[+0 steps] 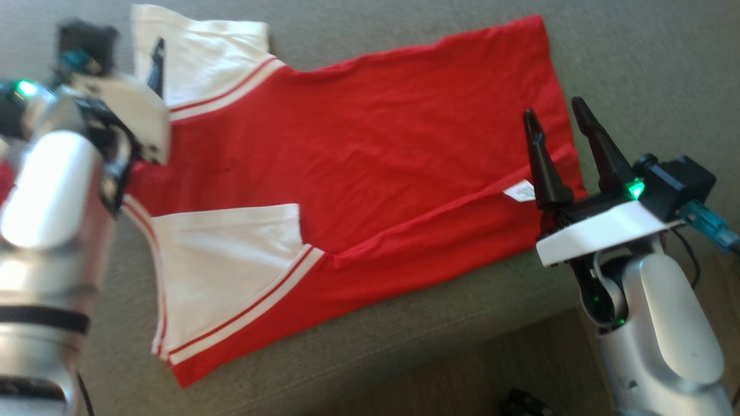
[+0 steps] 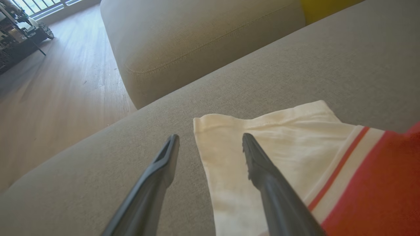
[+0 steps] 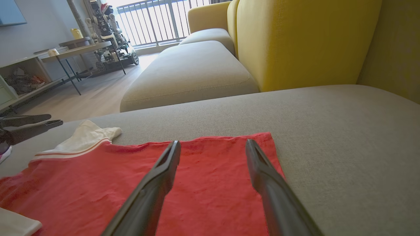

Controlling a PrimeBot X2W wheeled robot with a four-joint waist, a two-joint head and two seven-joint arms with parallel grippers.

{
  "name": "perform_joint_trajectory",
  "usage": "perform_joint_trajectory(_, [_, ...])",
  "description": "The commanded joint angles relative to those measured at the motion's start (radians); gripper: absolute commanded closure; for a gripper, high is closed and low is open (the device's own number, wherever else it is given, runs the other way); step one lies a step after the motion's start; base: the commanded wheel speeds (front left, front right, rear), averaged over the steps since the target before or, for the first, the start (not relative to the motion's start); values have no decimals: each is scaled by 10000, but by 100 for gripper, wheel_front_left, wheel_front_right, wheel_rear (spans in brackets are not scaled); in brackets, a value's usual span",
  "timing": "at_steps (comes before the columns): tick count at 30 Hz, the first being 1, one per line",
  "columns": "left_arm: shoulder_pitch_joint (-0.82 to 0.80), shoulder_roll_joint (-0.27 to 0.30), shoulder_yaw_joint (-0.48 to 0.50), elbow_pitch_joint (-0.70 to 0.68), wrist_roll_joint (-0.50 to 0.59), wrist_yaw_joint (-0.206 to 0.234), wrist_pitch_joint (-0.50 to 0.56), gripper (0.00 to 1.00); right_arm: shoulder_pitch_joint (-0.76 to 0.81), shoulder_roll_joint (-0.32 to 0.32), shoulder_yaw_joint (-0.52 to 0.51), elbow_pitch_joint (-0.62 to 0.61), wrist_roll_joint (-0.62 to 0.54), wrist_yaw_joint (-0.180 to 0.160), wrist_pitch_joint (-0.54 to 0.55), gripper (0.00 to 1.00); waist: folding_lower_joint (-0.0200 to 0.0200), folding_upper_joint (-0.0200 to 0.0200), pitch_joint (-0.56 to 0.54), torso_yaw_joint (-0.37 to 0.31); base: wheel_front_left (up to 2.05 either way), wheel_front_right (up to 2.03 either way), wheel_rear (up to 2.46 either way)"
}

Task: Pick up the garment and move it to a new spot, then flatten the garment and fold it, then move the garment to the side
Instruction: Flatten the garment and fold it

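You're in a home living room: from the right wrist, yellow upholstered sofa backrest [image 3: 305, 42] at one o'clock, pale wooden floor [image 3: 92, 95] at ten, railed window [image 3: 157, 19] at eleven.

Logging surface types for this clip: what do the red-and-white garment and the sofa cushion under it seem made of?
Garment: probably thin cotton-like jersey, matte; it lies limp with fine wrinkles and a stitched sleeve hem. Sofa cushion: seemingly woven upholstery fabric, grey-beige, matte; a fine weave grain shows up close.
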Motion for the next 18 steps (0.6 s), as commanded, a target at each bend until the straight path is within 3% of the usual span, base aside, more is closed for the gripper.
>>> perform_joint_trajectory(1, [-619, 532, 380, -83, -142, -226, 185, 0, -282, 78, 267, -212, -73, -2, -154, 0, 0, 0, 386, -414, 0, 0, 0])
perform_joint_trajectory(5, [-1311, 657, 411, 527, -481, -737, 903, 0, -605, 100, 257, 80, -78, -2, -376, 0, 0, 0, 513, -635, 0, 0, 0])
perform_joint_trajectory(9, [-1785, 953, 177, 1123, -429, -975, 1444, 0, -799, 107, 393, 277, 48, -2, -535, 0, 0, 0, 600, -831, 0, 0, 0])
perform_joint_trajectory(18, [-2387, 1248, -254, 1970, 84, -690, 1646, 0, -874, 110, 464, 495, 422, -2, -768, 0, 0, 0, 745, -1013, 0, 0, 0])
